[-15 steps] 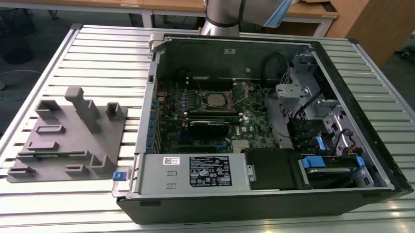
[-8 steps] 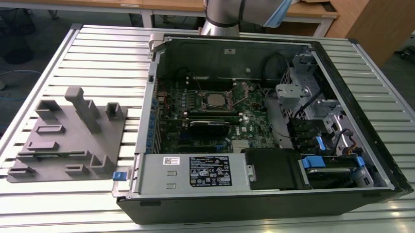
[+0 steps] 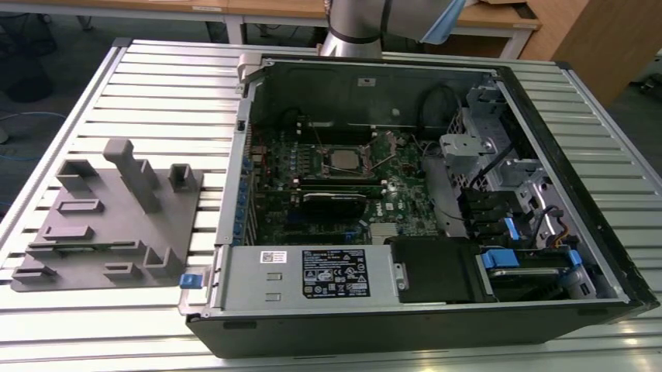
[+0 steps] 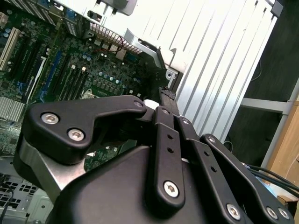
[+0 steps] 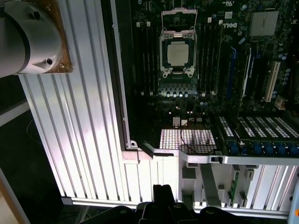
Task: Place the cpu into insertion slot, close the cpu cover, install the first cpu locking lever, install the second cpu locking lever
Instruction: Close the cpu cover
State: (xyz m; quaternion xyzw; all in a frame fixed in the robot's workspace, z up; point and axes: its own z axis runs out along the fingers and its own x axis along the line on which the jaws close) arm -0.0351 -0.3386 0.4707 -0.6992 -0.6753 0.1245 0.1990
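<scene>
CPU [image 5: 177,52] lies flat in the insertion slot [image 5: 177,74], its dull silver top facing up. Standing beside it, the biggest thing is the slatted metal bench [image 3: 155,85], and on it lies an open black computer case [image 3: 414,333] with the green motherboard [image 3: 271,155] exposed inside. At the exterior view's left a grey moulded fixture plate [image 3: 104,232] lies on the bench, just beside the case. The cpu cover [image 5: 164,18] stands tilted up from the far edge of the slot, not down on the chip. The gripper [image 5: 162,190] hangs over the case's edge, well apart from the slot, its jaws together and holding nothing.
</scene>
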